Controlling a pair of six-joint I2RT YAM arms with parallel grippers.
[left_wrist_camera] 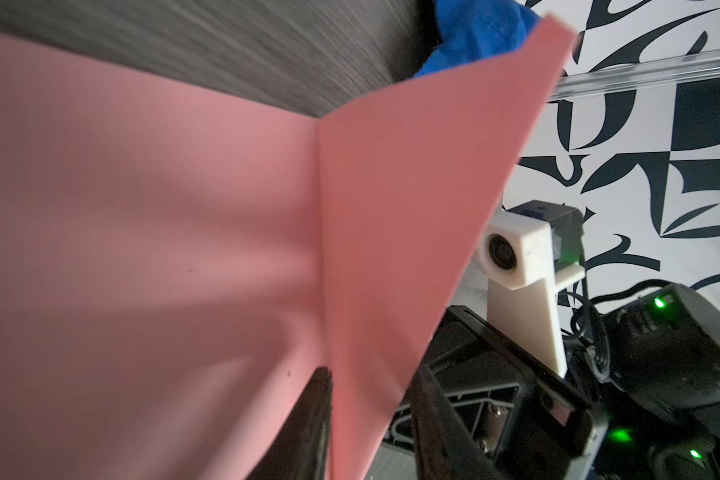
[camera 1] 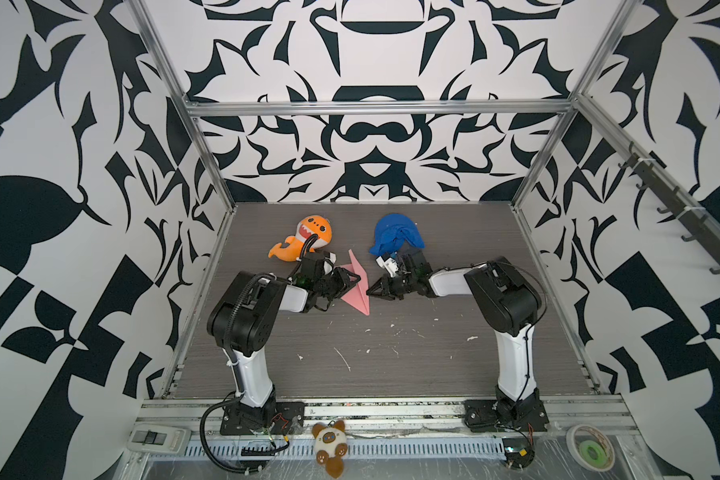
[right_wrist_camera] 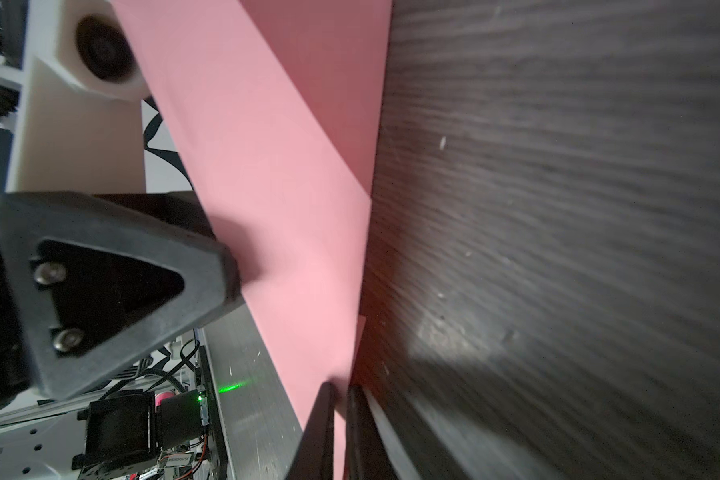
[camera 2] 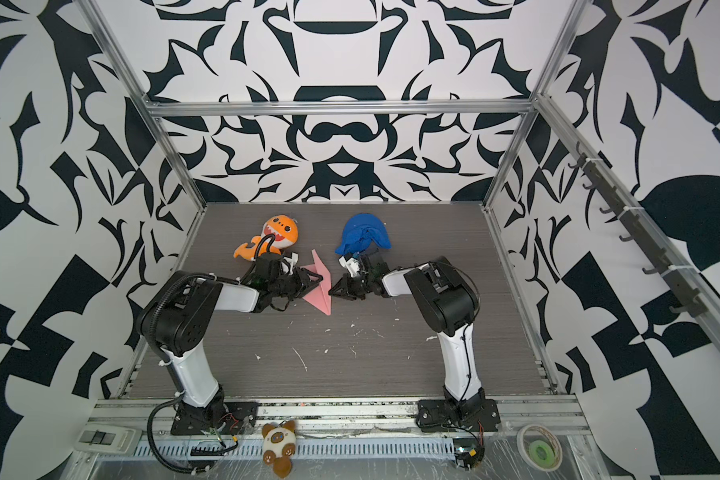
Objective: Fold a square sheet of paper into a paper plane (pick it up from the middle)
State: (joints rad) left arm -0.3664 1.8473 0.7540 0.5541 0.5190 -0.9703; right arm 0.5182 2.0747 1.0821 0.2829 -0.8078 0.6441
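- At the middle of the dark wood-grain table [camera 1: 391,353], toward the far half, the paper plane [camera 1: 356,297] [camera 2: 319,297] sits between the two grippers. Its long pink outline runs far to near, with a sharp tip at each end.
- In the left wrist view, the paper plane [left_wrist_camera: 184,228] shows one broad panel and a second flap rising from a straight crease.
- The left gripper [camera 1: 350,282] [camera 2: 313,284] reaches in from the left with its jaws partly spread. Its fingers [left_wrist_camera: 316,415] stand on either side of the raised flap. In the right wrist view, one finger's tip [right_wrist_camera: 225,270] touches the pink surface.
- The right gripper [camera 1: 371,292] [camera 2: 331,292] comes in from the right. Its jaws [right_wrist_camera: 339,390] are pressed nearly together, pinching the paper's right edge, with a thin strip of pink showing between them.
- An orange shark plush [camera 1: 308,237] lies just far-left of the plane, and a blue cloth lump [camera 1: 398,235] lies far-right of it. Neither touches the paper.
- White flecks dot the near half of the table.
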